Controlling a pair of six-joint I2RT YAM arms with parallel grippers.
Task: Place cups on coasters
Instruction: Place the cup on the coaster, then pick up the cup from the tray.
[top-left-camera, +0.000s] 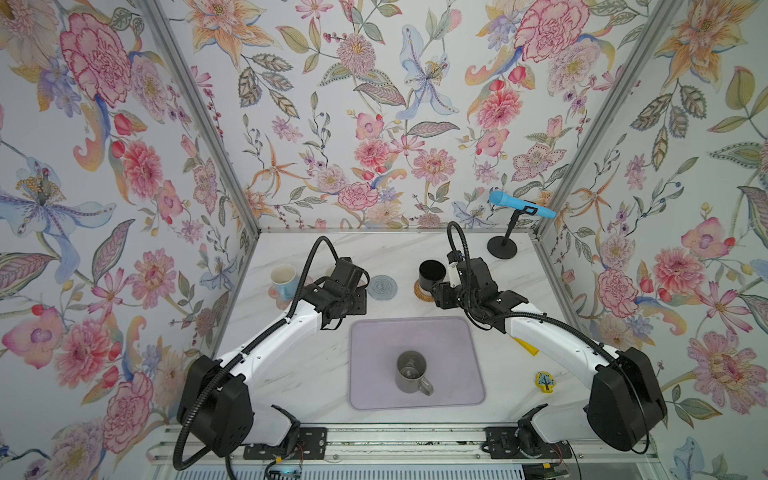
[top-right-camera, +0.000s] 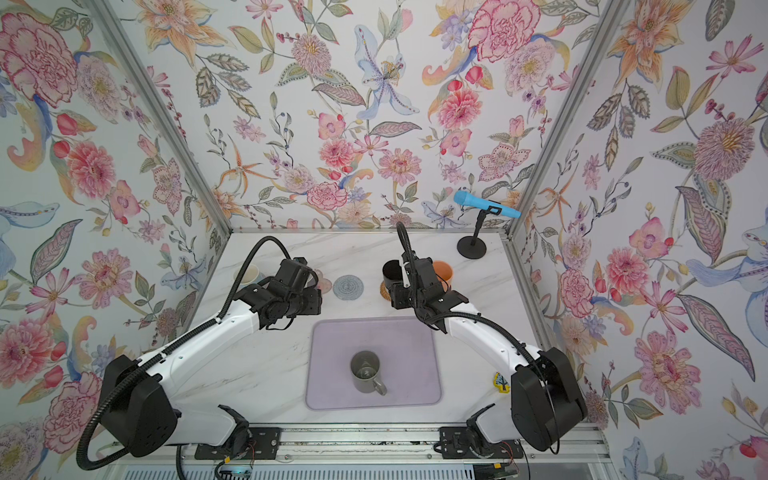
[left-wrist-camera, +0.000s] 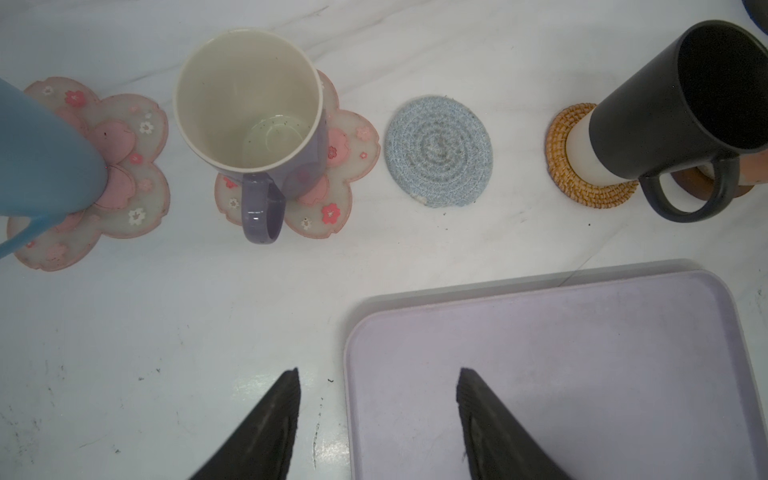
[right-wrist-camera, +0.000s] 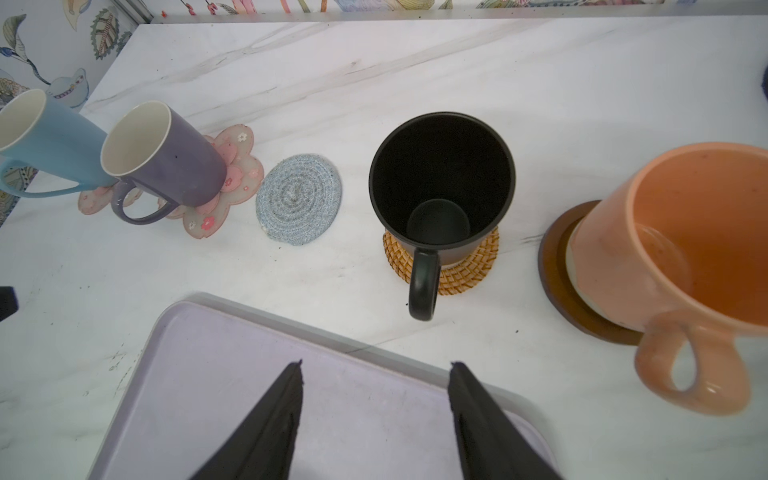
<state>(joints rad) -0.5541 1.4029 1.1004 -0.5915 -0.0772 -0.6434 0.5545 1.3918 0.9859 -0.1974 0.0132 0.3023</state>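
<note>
The grey mug (top-left-camera: 411, 372) stands upright on the lilac mat (top-left-camera: 449, 345) near the bench's front edge; the grey coaster (top-left-camera: 382, 286), mid-row toward the back edge, is the only bare one. Both the left gripper (left-wrist-camera: 378, 399) and right gripper (right-wrist-camera: 376, 390) gape empty. Better to pinch the rim and lower it centred, clear of the purple mug (left-wrist-camera: 249, 108) and black mug (top-left-camera: 432, 274).

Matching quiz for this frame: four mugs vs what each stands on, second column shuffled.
Mugs:
1. grey mug
2. black mug
3. peach-orange mug
4. purple-grey mug

Stands on:
A. woven tan coaster
B. pink flower coaster
C. lilac mat
D. dark brown wooden coaster

Pairs: 1-C, 2-A, 3-D, 4-B
</note>
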